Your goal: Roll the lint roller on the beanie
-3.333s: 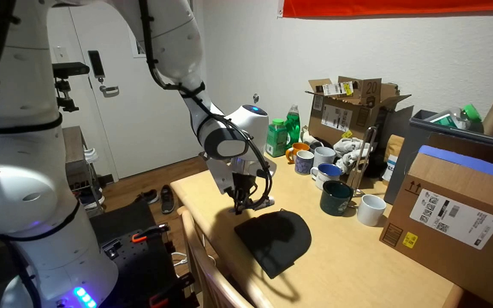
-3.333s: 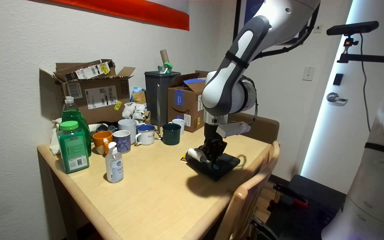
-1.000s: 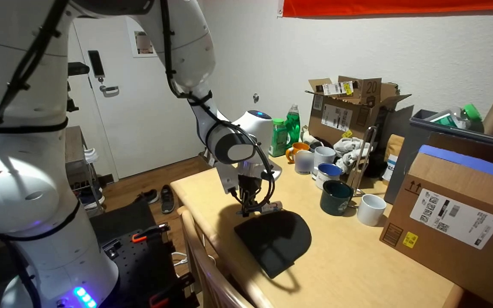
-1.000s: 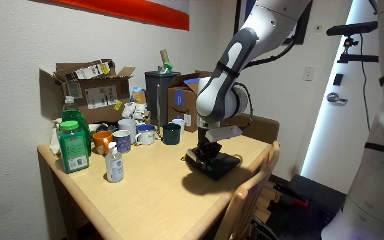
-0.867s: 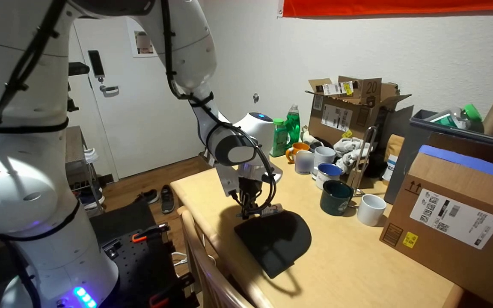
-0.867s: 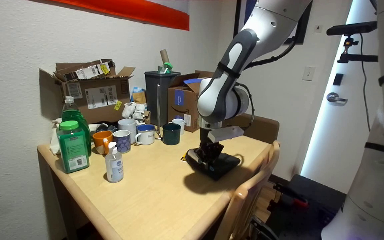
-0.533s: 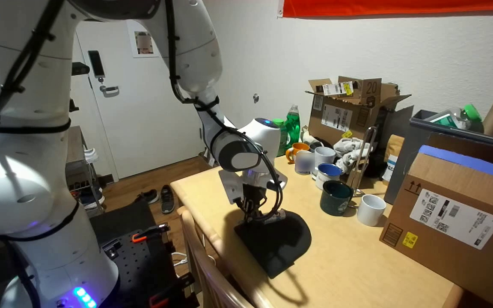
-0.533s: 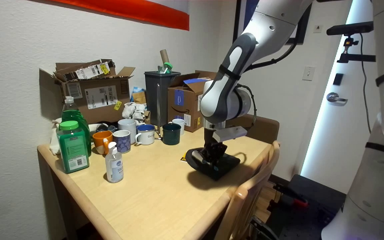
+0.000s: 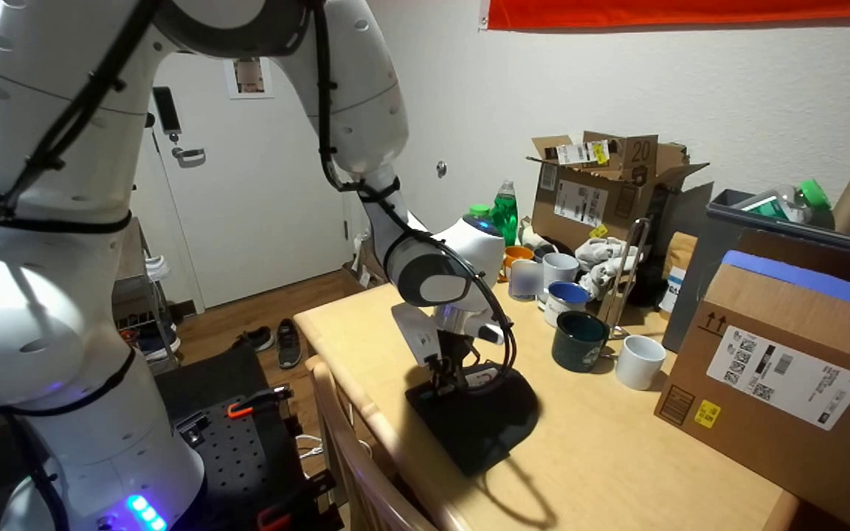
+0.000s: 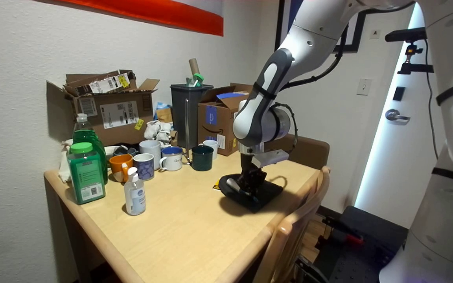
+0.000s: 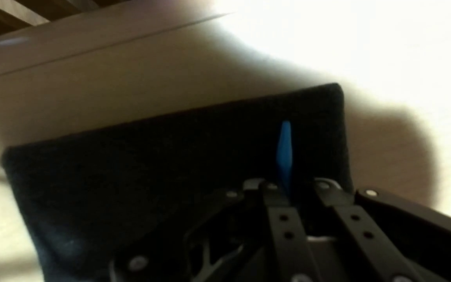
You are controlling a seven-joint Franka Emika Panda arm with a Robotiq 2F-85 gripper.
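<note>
With the lint roller pinched in our gripper, we now hold it further in over the beanie than a moment ago; whether it touches we cannot tell, but rolling is probably under way.

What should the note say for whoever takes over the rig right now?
Pincer: closed around the lint roller by its blue handle.
Beanie: lying flat on the table, the roller's white head on or just above it.
Done: roller gripped and positioned at the beanie.
Left: roll it across the fabric; how much rolling is finished, I can't tell.
</note>
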